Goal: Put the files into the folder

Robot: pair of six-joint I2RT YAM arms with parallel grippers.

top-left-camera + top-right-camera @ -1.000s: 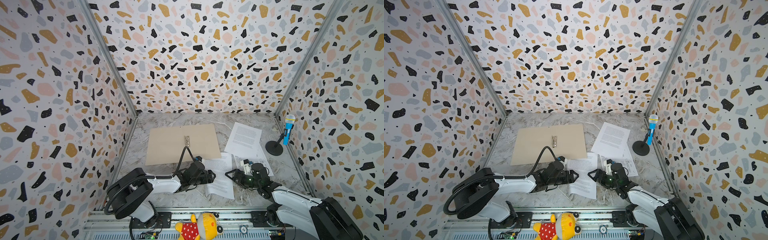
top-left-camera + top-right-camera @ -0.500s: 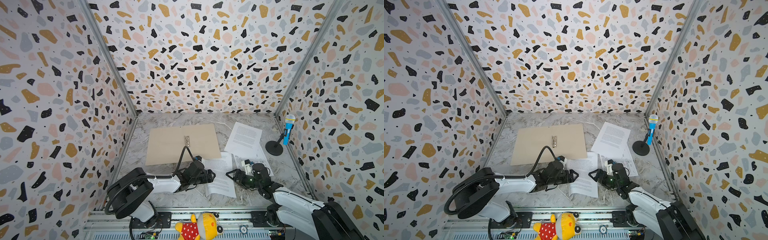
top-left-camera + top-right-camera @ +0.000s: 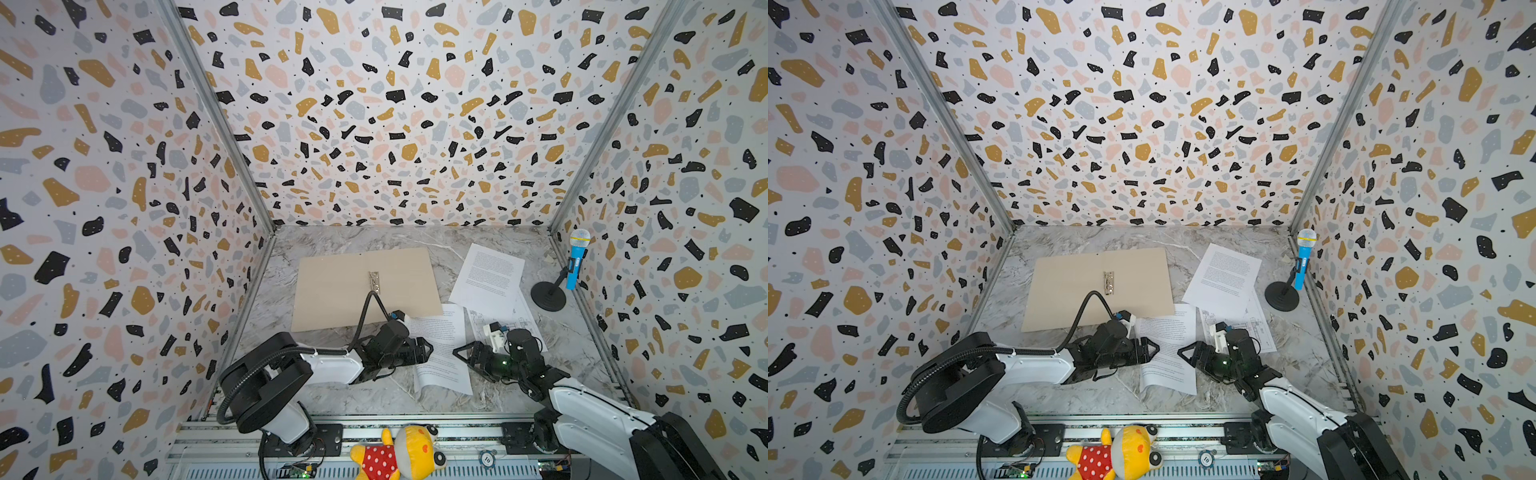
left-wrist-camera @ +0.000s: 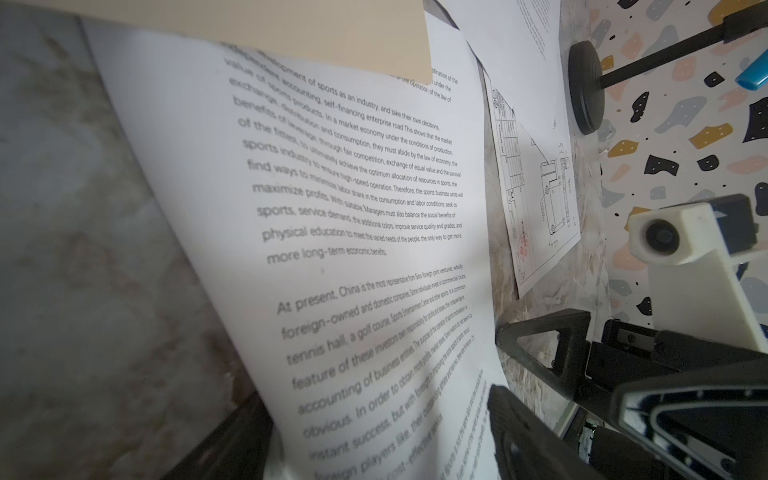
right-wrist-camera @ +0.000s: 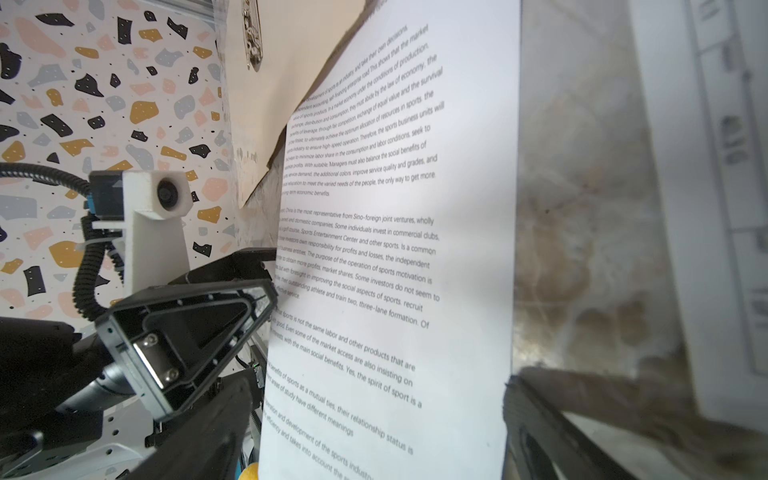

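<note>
Since a second ago the right tool point(image 3: 457, 354) has edged away from the middle of the near text sheet point(image 3: 442, 363); its jaws stand apart, like those of the left tool point(image 3: 430, 351), the two facing across that sheet, neither gripping it. Its far corner hides under the open tan folder point(image 3: 353, 286). Farther off, another text sheet point(image 3: 488, 274) partly covers the diagram sheet point(image 3: 528, 324) on the marble worktop point(image 3: 374, 401), terrazzo walls point(image 3: 395, 124) around.

Blue microphone point(image 3: 577, 259) sits on black stand point(image 3: 547, 297); yellow plush point(image 3: 401, 455) lies on rail point(image 3: 469, 434).
</note>
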